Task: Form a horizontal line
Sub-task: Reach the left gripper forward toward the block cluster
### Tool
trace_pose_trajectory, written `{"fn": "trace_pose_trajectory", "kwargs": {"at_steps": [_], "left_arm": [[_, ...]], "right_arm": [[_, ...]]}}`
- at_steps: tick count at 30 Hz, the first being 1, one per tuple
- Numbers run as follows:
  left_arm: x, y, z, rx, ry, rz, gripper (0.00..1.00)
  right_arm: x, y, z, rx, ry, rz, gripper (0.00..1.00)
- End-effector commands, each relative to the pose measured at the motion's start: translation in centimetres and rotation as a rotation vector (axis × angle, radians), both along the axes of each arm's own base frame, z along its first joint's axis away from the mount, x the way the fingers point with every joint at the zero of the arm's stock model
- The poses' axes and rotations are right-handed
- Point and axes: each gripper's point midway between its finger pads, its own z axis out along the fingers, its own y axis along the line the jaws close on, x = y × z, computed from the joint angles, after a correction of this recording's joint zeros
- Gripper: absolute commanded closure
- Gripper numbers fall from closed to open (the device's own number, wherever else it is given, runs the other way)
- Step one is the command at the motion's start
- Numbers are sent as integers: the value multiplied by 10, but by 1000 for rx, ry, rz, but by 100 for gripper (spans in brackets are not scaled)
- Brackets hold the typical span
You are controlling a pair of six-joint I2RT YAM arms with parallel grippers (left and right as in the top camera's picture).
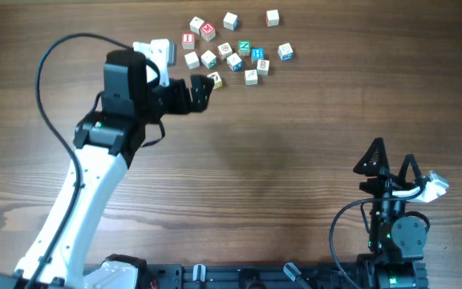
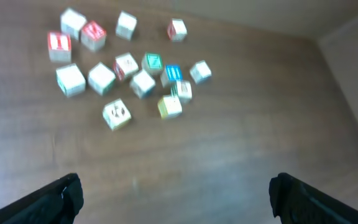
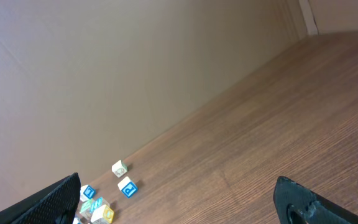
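Fifteen or so letter cubes [image 1: 234, 62] are shown scattered in a loose cluster at the upper centre of the overhead frame, on the wooden surface [image 1: 295, 144]; the horizontal line is not yet formed, since no straight row can be made out. The left fingers [image 2: 64, 199] are spread wide and empty, just short of the cluster's lower-left edge. The right fingers [image 3: 58, 199] are likewise wide and empty at the lower right, well apart from the cubes. It is judged that an outlying cube should be straddled squarely, gripped gently and set flush beside a neighbour. Red, green and blue letters are visible and some can be read; no brand is seen.
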Motion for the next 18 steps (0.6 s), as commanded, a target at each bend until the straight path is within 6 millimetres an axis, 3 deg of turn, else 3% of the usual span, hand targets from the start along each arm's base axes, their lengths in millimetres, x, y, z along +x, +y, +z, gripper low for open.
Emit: {"fn": "trace_pose_trajectory", "kwargs": {"at_steps": [1, 11, 16, 18], "left_arm": [[28, 11, 6, 38, -42, 79, 0], [85, 3, 1, 38, -88, 94, 1], [128, -8, -3, 82, -119, 122, 3], [143, -11, -15, 120, -108, 152, 4]], "right_arm": [[-1, 0, 3, -13, -13, 3, 0], [-1, 0, 3, -13, -13, 3, 0], [-1, 0, 3, -13, -13, 3, 0], [-1, 0, 3, -13, -13, 3, 0]]}}
